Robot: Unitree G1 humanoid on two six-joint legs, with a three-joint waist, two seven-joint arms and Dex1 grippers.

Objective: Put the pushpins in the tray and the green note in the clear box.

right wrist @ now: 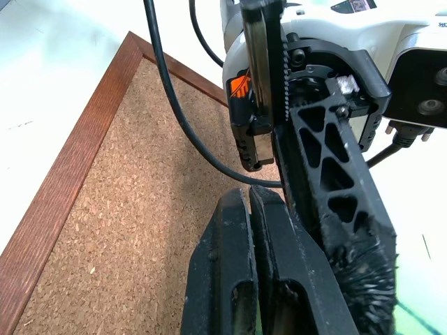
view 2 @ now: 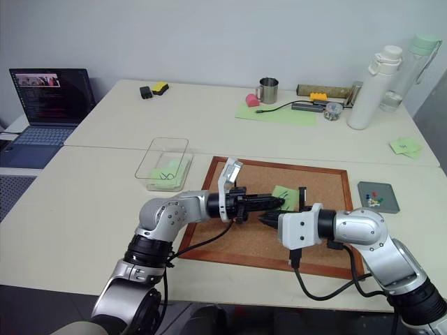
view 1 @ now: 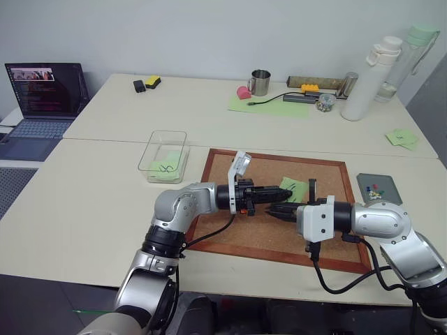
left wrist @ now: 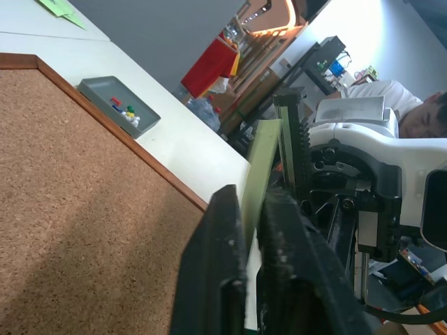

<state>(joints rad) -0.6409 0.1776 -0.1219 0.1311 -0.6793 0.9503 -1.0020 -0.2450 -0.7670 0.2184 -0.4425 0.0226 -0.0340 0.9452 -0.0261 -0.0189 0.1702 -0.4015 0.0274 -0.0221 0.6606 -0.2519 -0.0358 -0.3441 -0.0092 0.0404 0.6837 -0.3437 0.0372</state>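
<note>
The green note (view 1: 295, 187) hangs in the air over the cork board (view 1: 230, 230), between my two grippers. My left gripper (view 1: 286, 198) reaches in from the left and is shut on it; in the left wrist view the green note (left wrist: 264, 167) stands edge-on between the fingers. My right gripper (view 1: 271, 211) points the opposite way just below and is shut too, with a sliver of green between its fingers (right wrist: 234, 279). The pushpins (view 1: 374, 188) lie in the grey tray (view 1: 387, 183) at the right. The clear box (view 1: 155, 139) stands left of the board.
A green note with a looping scribble (view 1: 165, 167) lies inside the clear box. On the far table stand a mug (view 1: 260, 82) and bottles (view 1: 370, 80), and left of the table stands a laptop. Loose green notes (view 1: 401, 137) lie at the right. A person (left wrist: 419, 115) sits beyond the table.
</note>
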